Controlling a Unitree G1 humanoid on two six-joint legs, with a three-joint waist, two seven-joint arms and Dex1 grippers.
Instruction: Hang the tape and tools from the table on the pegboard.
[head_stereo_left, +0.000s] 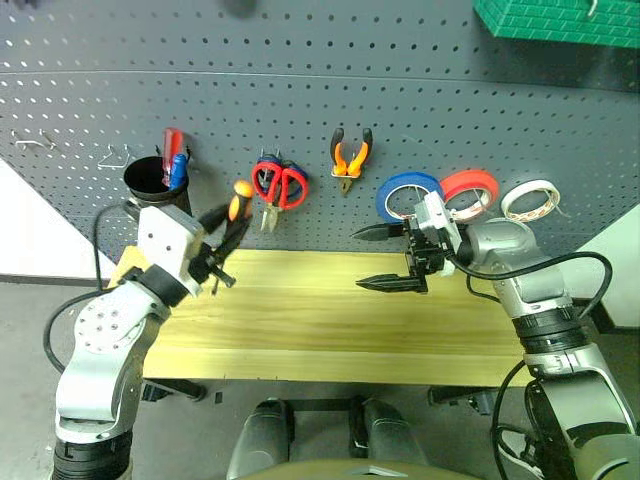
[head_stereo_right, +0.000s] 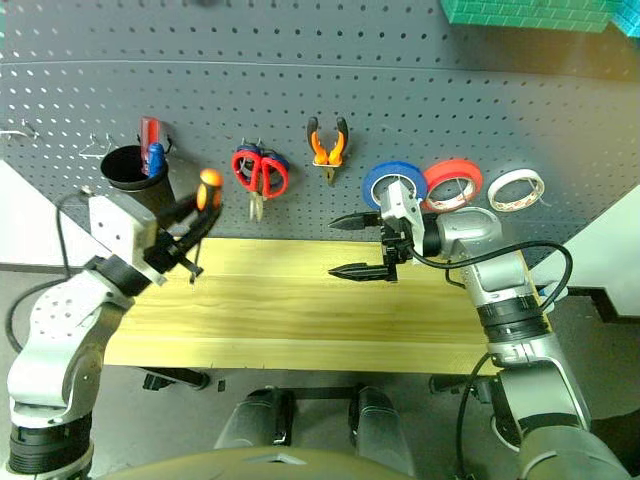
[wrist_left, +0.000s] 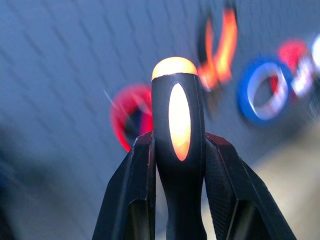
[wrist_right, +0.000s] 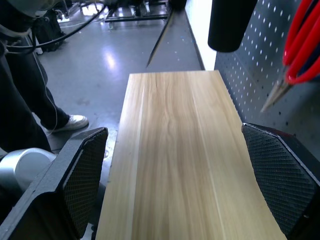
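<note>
Screwdriver (head_stereo_left: 236, 215) | clamped by its handle in left gripper (wrist_left: 177, 165), raised at left above table (head_stereo_left: 320, 320), ready for pegboard (head_stereo_left: 300, 90) | right gripper (head_stereo_left: 385, 258) spread wide, empty, standing by | tape (head_stereo_left: 405, 193), scissors (head_stereo_left: 279, 184), pliers (head_stereo_left: 351, 157) hung

I'm looking at a workshop: a perforated pegboard (head_stereo_left: 300, 70) hung with hand tools, a wooden desk (head_stereo_left: 320, 320) below, and a concrete floor (wrist_right: 100, 60).
</note>
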